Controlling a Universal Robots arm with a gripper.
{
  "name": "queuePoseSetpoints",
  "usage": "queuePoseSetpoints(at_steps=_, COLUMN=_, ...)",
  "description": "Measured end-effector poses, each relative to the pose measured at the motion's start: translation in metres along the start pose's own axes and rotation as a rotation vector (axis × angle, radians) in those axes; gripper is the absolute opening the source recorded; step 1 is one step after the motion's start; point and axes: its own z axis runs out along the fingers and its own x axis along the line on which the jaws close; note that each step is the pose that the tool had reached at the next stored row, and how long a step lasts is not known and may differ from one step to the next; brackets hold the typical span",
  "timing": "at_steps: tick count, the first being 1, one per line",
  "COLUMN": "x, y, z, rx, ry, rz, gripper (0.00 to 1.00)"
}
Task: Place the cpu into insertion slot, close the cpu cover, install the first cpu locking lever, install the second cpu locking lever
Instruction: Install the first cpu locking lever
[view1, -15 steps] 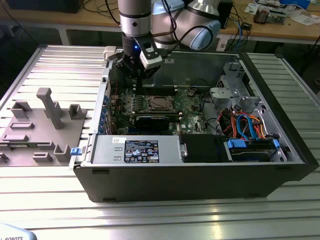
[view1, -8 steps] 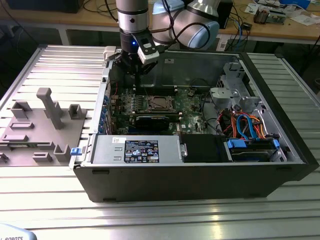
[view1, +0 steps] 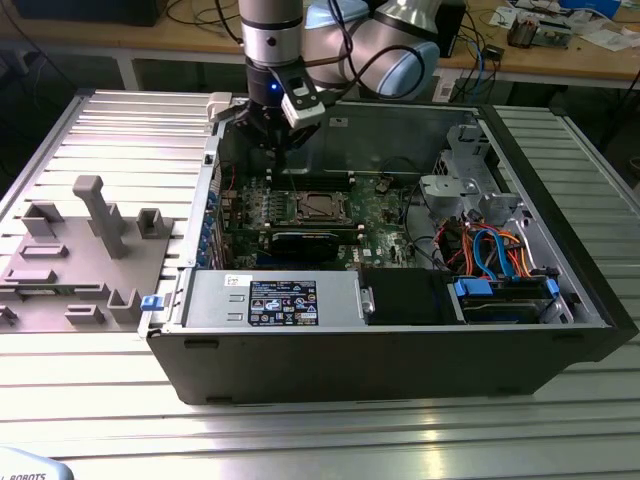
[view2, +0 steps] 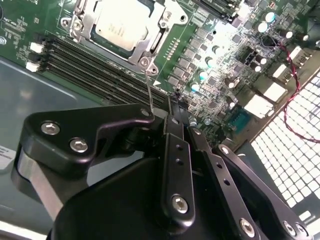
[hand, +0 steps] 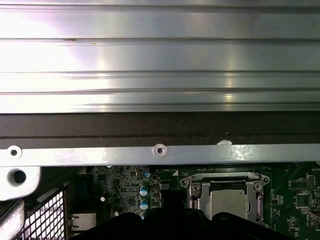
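The cpu (view2: 120, 27) lies flat in its socket on the green motherboard, silvery top up, also in the first wrist view (hand: 227, 200) and the exterior view (view1: 318, 206). The cpu cover (view2: 156, 42) is folded down around it as a metal frame. One thin wire locking lever (view2: 149, 90) stands up from the socket's corner, and its free end runs into my fingertips. My gripper (view2: 170, 112) is black, its fingers pressed together on that lever end. In the exterior view the gripper (view1: 281, 150) hangs inside the open case, just behind the socket.
Black memory slots (view2: 90, 65) run beside the socket. A red-black twisted cable (view2: 295, 100) and the perforated rear panel (view2: 290, 150) lie close by. The case rim (hand: 160, 150) is near. A drive cage with cables (view1: 480, 250) and a grey fixture (view1: 80, 250) flank the board.
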Motion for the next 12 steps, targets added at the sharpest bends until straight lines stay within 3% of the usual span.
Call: queuePoseSetpoints(at_steps=12, x=-0.0075, y=0.0001, z=0.0007, rx=0.0000, ry=0.0001, rz=0.000, gripper=0.11)
